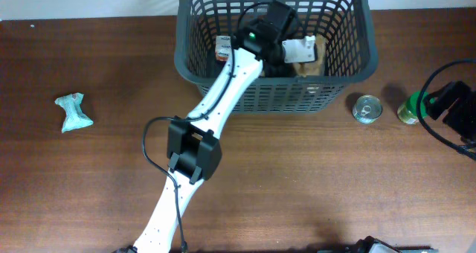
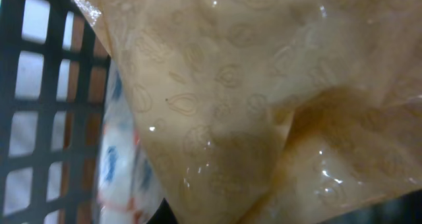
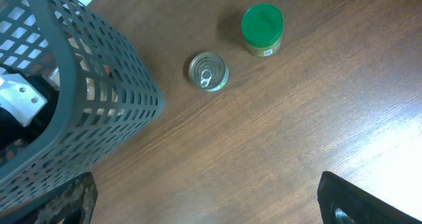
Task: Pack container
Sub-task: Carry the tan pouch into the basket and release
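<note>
— What's the container like?
— A large dark grey basket with lattice-slotted walls and a thick rim, standing at the far middle of the worktop.
— And your grippers?
— My left gripper is down inside it. A tan crinkled bag fills its camera, and the gripper is clenched. My right gripper hangs released off to the container's right, near a tin can.
— Any writing?
— Only blurred print, unreadable.
</note>
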### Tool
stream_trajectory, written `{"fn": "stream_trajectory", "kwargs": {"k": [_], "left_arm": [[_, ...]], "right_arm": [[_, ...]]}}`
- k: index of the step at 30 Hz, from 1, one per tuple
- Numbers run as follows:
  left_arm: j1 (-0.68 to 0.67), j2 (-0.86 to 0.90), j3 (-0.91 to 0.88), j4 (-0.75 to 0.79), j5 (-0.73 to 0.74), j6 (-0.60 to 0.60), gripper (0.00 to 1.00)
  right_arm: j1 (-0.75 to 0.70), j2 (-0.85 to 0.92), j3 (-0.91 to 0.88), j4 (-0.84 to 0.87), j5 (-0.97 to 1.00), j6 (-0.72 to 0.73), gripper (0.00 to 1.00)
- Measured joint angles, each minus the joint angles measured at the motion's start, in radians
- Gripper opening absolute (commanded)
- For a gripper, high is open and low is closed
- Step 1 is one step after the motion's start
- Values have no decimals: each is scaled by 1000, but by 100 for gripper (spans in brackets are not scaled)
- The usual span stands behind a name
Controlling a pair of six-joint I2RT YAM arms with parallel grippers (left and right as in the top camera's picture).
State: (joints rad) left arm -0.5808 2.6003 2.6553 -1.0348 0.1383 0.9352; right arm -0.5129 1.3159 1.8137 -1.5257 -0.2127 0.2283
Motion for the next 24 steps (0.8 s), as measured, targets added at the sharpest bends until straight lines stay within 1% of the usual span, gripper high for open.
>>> {"fn": "stream_trajectory", "kwargs": {"k": [1, 2, 4, 5, 7, 11, 13, 16, 19, 21, 22, 24], "left_arm": [[-19, 0, 2, -2, 0, -32, 2], [-33, 0, 2, -1, 0, -48, 5], [-55, 0, 2, -4, 0, -69, 59], [-68, 0, 2, -3, -1, -80, 99], [-79, 0, 6, 0, -7, -110, 99], [-75, 0, 13, -5, -62, -216, 99], [-67, 0, 70, -45, -93, -273, 99], [-43, -14, 184, -97, -110, -314, 99], [8, -86, 293, -144, -141, -365, 99], [56, -177, 349, -175, -163, -401, 99], [99, -260, 379, -225, -178, -430, 99], [160, -365, 401, -296, -219, -480, 99]], "right_arm": [[0, 0, 0, 0, 0, -1, 99], [0, 0, 0, 0, 0, -1, 99], [0, 0, 0, 0, 0, 0, 99], [0, 0, 0, 0, 0, 0, 99], [0, 0, 0, 0, 0, 0, 99], [0, 0, 0, 0, 0, -1, 99], [0, 0, 0, 0, 0, 0, 99], [0, 0, 0, 0, 0, 0, 99], [0, 0, 0, 0, 0, -1, 99], [0, 0, 0, -1, 0, 0, 99], [0, 0, 0, 1, 0, 0, 99], [0, 0, 0, 0, 0, 0, 99]]}}
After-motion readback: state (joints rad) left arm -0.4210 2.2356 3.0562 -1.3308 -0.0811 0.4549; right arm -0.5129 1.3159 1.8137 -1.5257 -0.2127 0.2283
